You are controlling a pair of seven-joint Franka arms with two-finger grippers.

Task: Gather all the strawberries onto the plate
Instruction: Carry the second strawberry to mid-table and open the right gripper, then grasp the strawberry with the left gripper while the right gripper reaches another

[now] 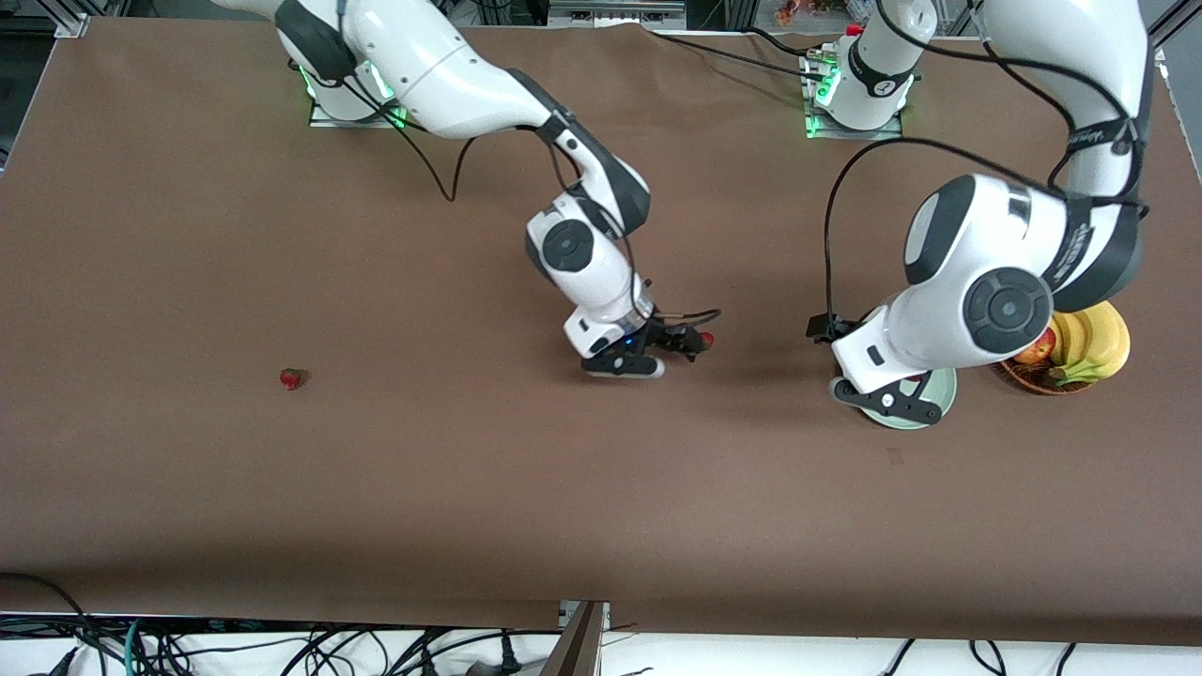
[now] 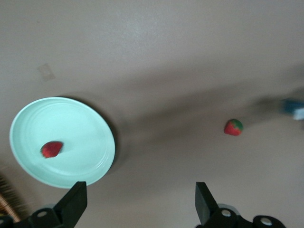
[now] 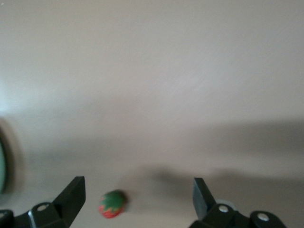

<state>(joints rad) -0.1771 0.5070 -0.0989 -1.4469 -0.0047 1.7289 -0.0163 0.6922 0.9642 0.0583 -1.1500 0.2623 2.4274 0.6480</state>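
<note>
The pale mint plate (image 2: 90,128) lies toward the left arm's end of the table, and its rim (image 1: 945,389) shows under the left arm's hand. One strawberry (image 2: 51,149) rests in the plate. My left gripper (image 2: 141,204) hangs open and empty just beside the plate's rim. A second strawberry (image 1: 706,340) is near the table's middle; its green cap (image 3: 112,203) shows between the fingers of my open right gripper (image 3: 138,202), which does not grip it. The left wrist view also shows this strawberry (image 2: 233,127). A third strawberry (image 1: 292,378) lies alone toward the right arm's end.
A brown wicker basket (image 1: 1025,377) with bananas (image 1: 1094,343) and an apple (image 1: 1036,348) stands beside the plate, at the left arm's end. Brown tabletop stretches between the right gripper (image 1: 690,344) and the plate. Cables hang along the table's front edge.
</note>
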